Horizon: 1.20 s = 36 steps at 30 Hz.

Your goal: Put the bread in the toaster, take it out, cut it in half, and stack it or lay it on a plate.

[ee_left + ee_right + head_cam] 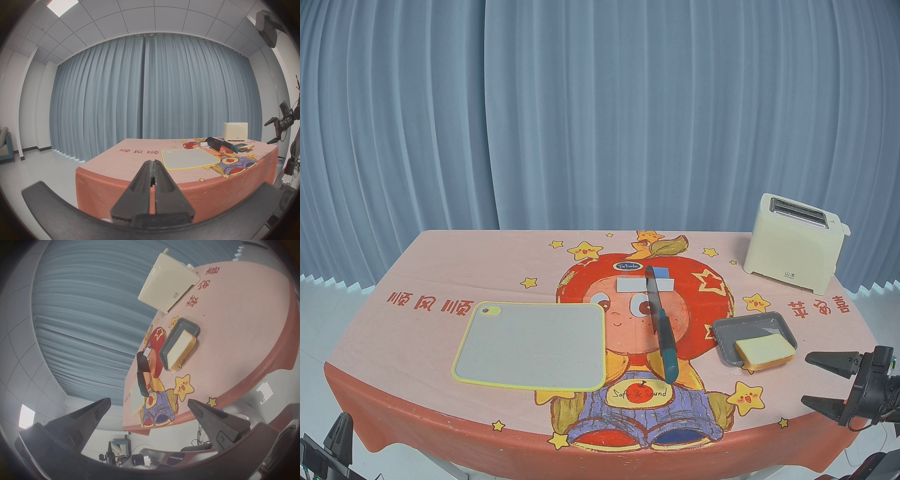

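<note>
Pale square bread slice (765, 350) lies on dark grey rectangular tray (731, 331), desk (425, 269) right side, nearer than cream toaster (794, 242). Right gripper (805, 380): fingers wide, empty, at desk's front right corner. Left gripper (153, 162): fingers pressed together, empty.

black left gripper (340, 431): cut by head view's bottom-left edge | grey rectangular tray (737, 328): near corner hidden under pale bread slice (764, 350) | cream toaster (794, 250): slot insides unseen

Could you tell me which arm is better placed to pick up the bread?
Probably right. The open right gripper is near the pale square bread slice on the grey rectangular tray, with the cream plastic toaster on that side; the shut left gripper is low at the far left.
</note>
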Available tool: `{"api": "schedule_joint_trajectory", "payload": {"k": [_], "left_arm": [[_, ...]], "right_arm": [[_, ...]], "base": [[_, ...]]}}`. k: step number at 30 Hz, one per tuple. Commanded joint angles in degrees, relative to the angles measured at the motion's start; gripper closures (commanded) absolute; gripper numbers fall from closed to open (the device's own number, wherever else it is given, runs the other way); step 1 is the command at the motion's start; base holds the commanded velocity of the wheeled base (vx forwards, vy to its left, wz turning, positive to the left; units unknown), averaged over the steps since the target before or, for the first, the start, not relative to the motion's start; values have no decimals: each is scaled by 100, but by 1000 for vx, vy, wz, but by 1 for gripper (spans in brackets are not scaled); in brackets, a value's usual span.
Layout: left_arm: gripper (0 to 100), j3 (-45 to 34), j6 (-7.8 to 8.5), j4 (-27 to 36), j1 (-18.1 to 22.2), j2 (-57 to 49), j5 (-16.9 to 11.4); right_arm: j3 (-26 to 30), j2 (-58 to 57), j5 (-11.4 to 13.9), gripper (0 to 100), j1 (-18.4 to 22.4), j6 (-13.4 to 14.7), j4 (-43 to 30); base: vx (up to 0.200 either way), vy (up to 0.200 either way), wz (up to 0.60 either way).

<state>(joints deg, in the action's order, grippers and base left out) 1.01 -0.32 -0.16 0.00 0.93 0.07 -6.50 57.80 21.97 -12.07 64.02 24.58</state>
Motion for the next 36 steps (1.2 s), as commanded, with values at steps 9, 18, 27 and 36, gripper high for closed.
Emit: {"api": "schedule_joint_trajectory", "payload": {"k": [9, 18, 27, 36], "left_arm": [[100, -101, -3, -2, 0, -84, 1], [100, -101, -3, -2, 0, -84, 1], [100, -101, -3, -2, 0, -84, 1], [100, -101, -3, -2, 0, -84, 1]], "right_arm": [[61, 338, 273, 0, 38, 101, 12], [70, 443, 458, 0, 47, 655, 346], [87, 733, 554, 0, 38, 910, 627], [131, 1093, 554, 0, 3, 840, 865]], "base": [[0, 0, 0], [0, 0, 0], [0, 0, 0], [0, 0, 0]]}}
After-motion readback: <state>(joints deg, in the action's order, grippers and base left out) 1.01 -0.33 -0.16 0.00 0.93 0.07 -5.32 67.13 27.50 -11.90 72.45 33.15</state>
